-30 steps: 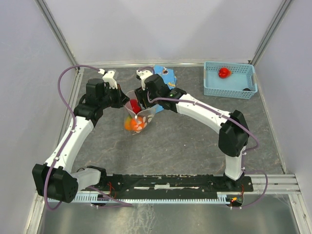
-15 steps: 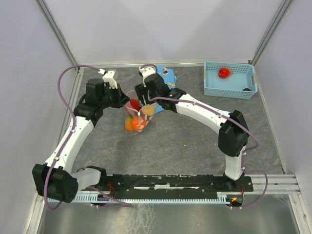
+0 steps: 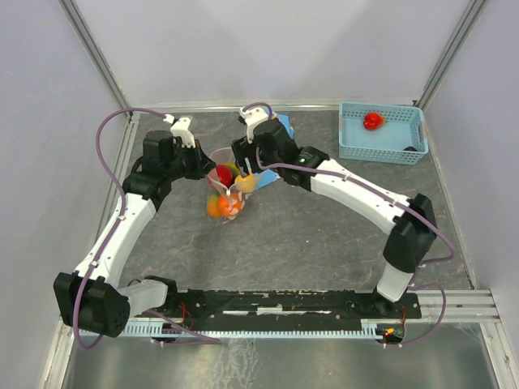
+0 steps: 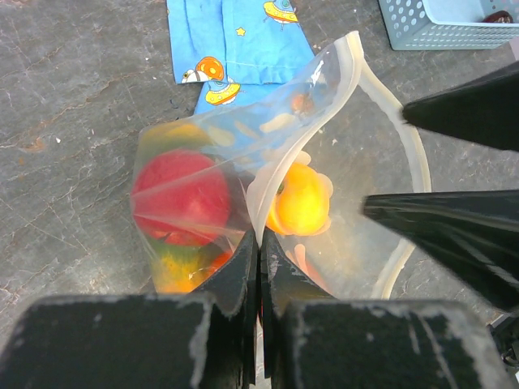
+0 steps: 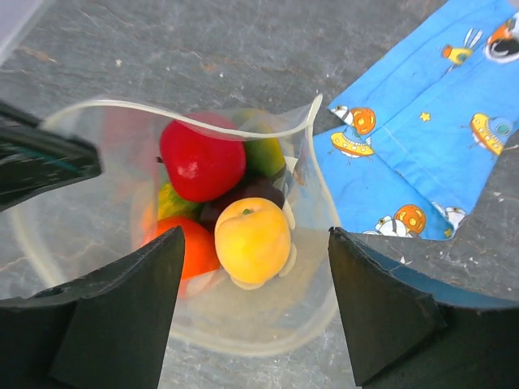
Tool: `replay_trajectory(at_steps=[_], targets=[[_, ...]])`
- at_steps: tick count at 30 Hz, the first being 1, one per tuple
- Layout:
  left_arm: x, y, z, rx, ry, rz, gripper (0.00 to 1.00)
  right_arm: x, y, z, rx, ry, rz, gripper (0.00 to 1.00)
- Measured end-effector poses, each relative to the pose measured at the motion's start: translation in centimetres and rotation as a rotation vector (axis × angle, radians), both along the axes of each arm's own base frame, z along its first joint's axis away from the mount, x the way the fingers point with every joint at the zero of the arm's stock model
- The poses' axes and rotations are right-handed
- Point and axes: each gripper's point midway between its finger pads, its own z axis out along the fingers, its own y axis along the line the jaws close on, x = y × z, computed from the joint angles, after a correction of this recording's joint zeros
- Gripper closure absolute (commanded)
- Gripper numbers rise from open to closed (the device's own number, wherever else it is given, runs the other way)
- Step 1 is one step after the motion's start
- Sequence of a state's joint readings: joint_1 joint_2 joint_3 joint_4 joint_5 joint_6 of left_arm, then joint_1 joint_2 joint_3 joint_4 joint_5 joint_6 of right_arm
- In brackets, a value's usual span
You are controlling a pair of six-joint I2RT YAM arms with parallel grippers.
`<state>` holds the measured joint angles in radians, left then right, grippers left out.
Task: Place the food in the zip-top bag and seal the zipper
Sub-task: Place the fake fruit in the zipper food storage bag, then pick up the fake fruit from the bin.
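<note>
The clear zip-top bag (image 3: 228, 193) stands with its mouth up in the middle of the table. My left gripper (image 4: 259, 237) is shut on its left rim, seen from above as the left gripper (image 3: 203, 168). Inside lie a red fruit (image 5: 203, 159), an orange one (image 5: 191, 248), a green one (image 5: 265, 154), a dark purple one (image 5: 243, 197) and a yellow fruit (image 5: 252, 240). The whitish zipper (image 5: 219, 130) rings the open mouth. My right gripper (image 5: 257, 235) hangs open over the mouth, nothing between its fingers, also shown as the right gripper (image 3: 245, 166).
A flat blue wrapper (image 5: 422, 146) with orange prints lies just behind the bag. A light-blue mesh basket (image 3: 357, 146) stands at the back right, holding a red fruit (image 3: 372, 121) and a dark item (image 3: 410, 148). Walls close in the table on three sides.
My right gripper has opened wider and drawn up and back from the bag's mouth, leaving the yellow fruit inside. The left gripper and the bag's rim have stayed put.
</note>
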<state>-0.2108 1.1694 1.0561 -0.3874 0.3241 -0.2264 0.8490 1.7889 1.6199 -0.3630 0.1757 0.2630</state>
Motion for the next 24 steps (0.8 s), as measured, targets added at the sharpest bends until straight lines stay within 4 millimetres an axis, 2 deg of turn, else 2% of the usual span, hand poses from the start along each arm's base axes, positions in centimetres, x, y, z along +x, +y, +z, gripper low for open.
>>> replay_trajectory(at_steps=[5, 8, 12, 14, 17, 18, 19, 24], targets=[[0.0, 0.0, 0.0, 0.0, -0.001, 0.0, 0.97, -1.1, -1.6, 4.7, 0.035, -0.073, 0.034, 0.19], [0.0, 0.0, 0.1, -0.001, -0.002, 0.0, 0.97, -0.7, -3.2, 5.7, 0.026, -0.087, 0.025, 0.19], [0.0, 0.0, 0.0, -0.001, -0.001, 0.0, 0.97, 1.1, -6.3, 5.1, -0.02, -0.076, -0.037, 0.17], [0.0, 0.0, 0.1, -0.001, -0.002, 0.0, 0.97, 2.4, -8.7, 4.3, -0.058, -0.065, -0.092, 0.16], [-0.1, 0.0, 0.1, -0.001, -0.004, 0.0, 0.97, 4.2, -12.4, 3.1, -0.114, -0.047, -0.176, 0.16], [-0.1, 0.0, 0.1, -0.001, -0.004, 0.0, 0.97, 5.1, -14.4, 2.7, -0.136, -0.042, -0.22, 0.16], [-0.1, 0.0, 0.1, -0.001, -0.004, 0.001, 0.97, 5.4, -15.1, 2.5, -0.143, -0.039, -0.237, 0.15], [-0.1, 0.0, 0.1, -0.001, -0.004, 0.001, 0.97, 8.6, -22.4, 1.7, -0.206, -0.029, -0.402, 0.14]])
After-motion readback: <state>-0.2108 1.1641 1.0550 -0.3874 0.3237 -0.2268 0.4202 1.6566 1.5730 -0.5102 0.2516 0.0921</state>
